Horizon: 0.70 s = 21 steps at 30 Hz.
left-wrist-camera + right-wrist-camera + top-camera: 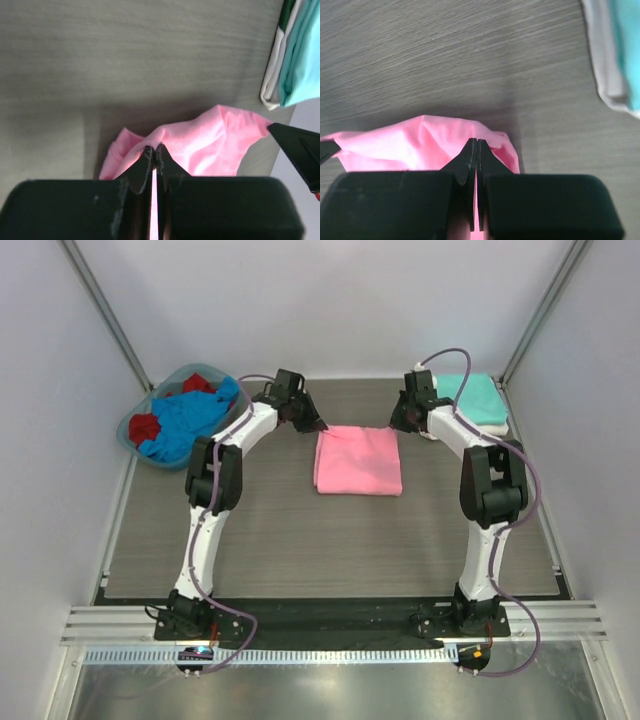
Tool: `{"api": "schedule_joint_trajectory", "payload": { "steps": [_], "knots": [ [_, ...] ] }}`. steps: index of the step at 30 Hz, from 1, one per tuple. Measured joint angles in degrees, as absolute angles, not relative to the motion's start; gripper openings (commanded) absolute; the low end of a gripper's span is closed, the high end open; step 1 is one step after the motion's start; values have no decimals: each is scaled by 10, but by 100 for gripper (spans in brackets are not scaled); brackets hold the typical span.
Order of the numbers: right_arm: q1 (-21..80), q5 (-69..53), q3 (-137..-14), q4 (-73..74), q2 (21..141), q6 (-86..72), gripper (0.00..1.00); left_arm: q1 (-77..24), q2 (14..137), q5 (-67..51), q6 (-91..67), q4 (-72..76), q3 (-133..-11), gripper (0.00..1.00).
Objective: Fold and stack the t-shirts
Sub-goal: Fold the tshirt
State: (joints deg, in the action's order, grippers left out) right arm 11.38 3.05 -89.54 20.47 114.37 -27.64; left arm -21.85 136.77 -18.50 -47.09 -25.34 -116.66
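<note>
Left end effector [154, 149] and right end effector [476, 143] each apparently pinch a far corner of the pink t-shirt [358, 462].

Matt cloth pink t-shirt [358, 461], woodgrain table [300, 540]

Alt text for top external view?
Left end effector and right end effector each pinch a far corner of the folded pink t-shirt. Teal t-shirt on white t-shirt far right; basket with blue shirt, red shirt far left.

white links [200, 540], black joints [213, 475], purple cables [445, 350]; black left claw [154, 149], black right claw [476, 142]
</note>
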Motion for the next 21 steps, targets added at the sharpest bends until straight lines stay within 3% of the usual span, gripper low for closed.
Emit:
{"api": "schedule_joint_trajectory", "payload": {
  "steps": [4, 6, 10, 15, 21],
  "knots": [
    [97, -13, -960, 207, 1224, -268, 23, -204, 1423, -199, -478, -250, -1220, 25],
    [91, -33, -995, 215, 1253, -260, 37, -194, 1437, -203, -481, -247, -1227, 30],
    [81, -63, -1073, 256, 1279, -238, 49, -171, 1438, -211, -479, -246, -1228, 39],
    [81, -91, -1049, 284, 1226, -220, 52, -147, 1412, -231, -442, -260, -1203, 41],
    [83, -128, -880, 316, 1086, -206, 53, -161, 1274, -267, -394, -271, -1025, 43]
  ]
}}
